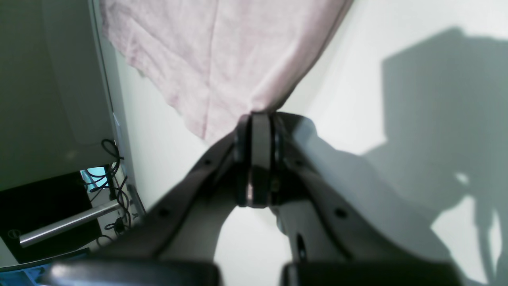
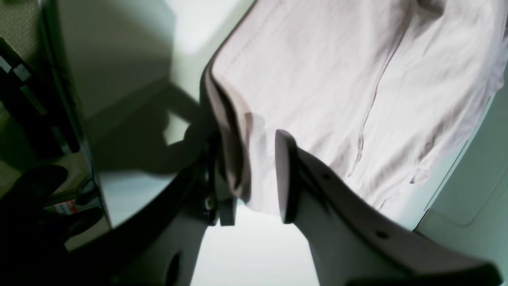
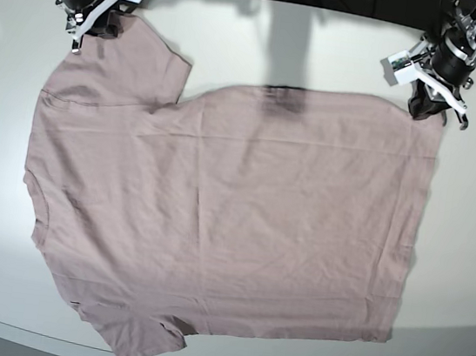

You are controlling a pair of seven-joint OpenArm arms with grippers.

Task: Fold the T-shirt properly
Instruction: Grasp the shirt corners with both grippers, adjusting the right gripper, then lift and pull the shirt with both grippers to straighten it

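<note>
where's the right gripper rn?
In the base view the right gripper is at the far-left corner of the table, on the T-shirt sleeve's outer edge; the right wrist view shows that edge lying between its fingers.

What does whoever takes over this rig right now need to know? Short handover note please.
Left gripper: shut on a corner of the T-shirt, at the far edge of the table.
Right gripper: jaws either side of the sleeve edge with a gap showing, not clamped yet.
T-shirt: spread flat across the table, sleeves on the right arm's side, near sleeve overhanging the near edge.
Done: shirt laid out, far-right corner gripped.
Left: close the right gripper on the sleeve, then every fold; none made so far.
</note>
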